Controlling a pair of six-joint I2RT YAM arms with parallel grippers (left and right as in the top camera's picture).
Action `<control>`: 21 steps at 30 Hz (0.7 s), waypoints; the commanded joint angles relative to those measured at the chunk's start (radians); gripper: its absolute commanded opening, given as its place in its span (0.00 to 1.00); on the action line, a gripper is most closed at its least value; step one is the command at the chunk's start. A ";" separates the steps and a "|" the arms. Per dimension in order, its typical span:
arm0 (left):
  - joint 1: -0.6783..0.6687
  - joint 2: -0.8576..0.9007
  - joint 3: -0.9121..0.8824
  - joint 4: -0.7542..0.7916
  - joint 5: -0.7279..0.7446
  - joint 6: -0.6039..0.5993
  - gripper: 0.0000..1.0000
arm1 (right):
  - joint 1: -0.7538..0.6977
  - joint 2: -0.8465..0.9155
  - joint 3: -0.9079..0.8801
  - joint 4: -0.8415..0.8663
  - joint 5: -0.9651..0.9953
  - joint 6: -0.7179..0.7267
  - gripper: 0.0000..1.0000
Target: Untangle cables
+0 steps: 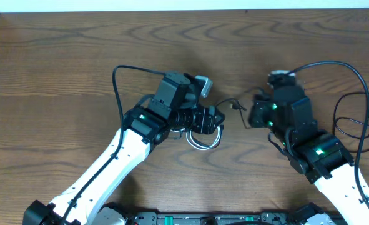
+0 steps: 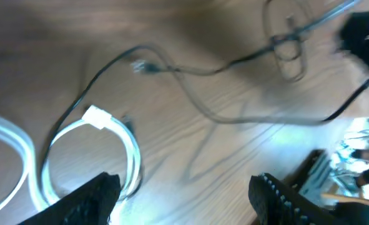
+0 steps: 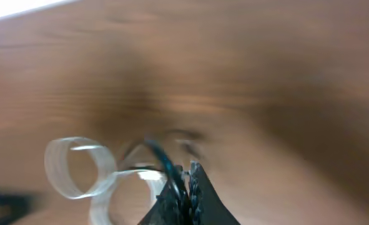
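The left gripper (image 2: 187, 195) is held with its jaws wide apart over the thin white cable (image 2: 97, 117), which lies looped on the brown wooden bench (image 1: 59, 75). The right gripper (image 3: 187, 187) is closed on the thin black cable (image 3: 165, 164), which is drawn across the bench between the two grippers.

White arm links (image 1: 103, 172) carry black wrists (image 1: 172, 94), green lamps (image 1: 319, 150) and black wires (image 1: 117, 100).
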 commanded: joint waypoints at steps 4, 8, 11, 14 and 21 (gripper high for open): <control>0.004 -0.016 -0.002 -0.123 -0.219 0.026 0.71 | -0.059 0.012 0.008 -0.099 0.317 0.064 0.31; 0.004 -0.016 -0.002 -0.190 -0.275 0.025 0.71 | -0.061 0.043 0.008 -0.079 0.069 0.028 0.37; 0.004 -0.015 -0.002 -0.229 -0.295 0.021 0.71 | -0.061 0.099 0.008 -0.055 -0.115 -0.032 0.36; 0.004 -0.014 -0.002 -0.250 -0.297 0.021 0.71 | -0.061 0.181 0.008 -0.024 -0.249 -0.125 0.35; 0.004 0.002 -0.002 -0.262 -0.296 0.001 0.71 | -0.061 0.382 0.008 0.014 -0.280 -0.298 0.39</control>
